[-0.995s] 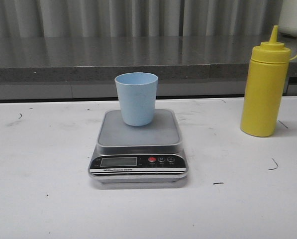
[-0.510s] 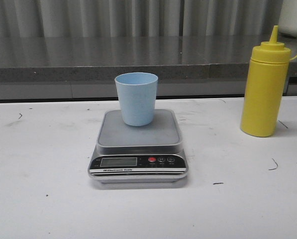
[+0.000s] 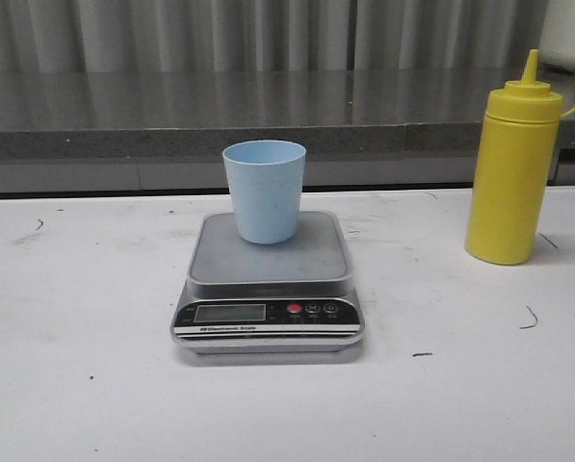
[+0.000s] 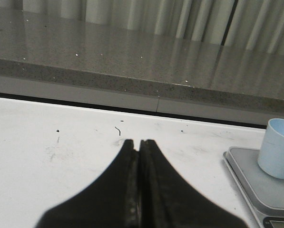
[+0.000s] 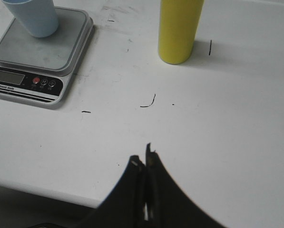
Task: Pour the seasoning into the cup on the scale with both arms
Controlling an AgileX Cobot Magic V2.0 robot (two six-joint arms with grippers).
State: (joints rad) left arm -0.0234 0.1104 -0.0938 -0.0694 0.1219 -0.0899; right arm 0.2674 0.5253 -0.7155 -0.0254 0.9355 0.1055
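While both arms hang clear of everything, nothing of the pour is under way. On the white surface (image 3: 75, 385) the scale (image 3: 268, 289) sits at centre, with the cup (image 3: 264, 191) upright toward the 12 o'clock edge of its platform. From there the bottle (image 3: 511, 168) stands upright at about 2 o'clock, well apart, cap on. The left end effector (image 4: 138, 143) has its fingers pressed together, holding nothing; so does the right end effector (image 5: 144, 159). To start well, I judge the right one should spread, approach the bottle at mid-body and grip squarely, while the left one steadies the cup without pressing on the platform.
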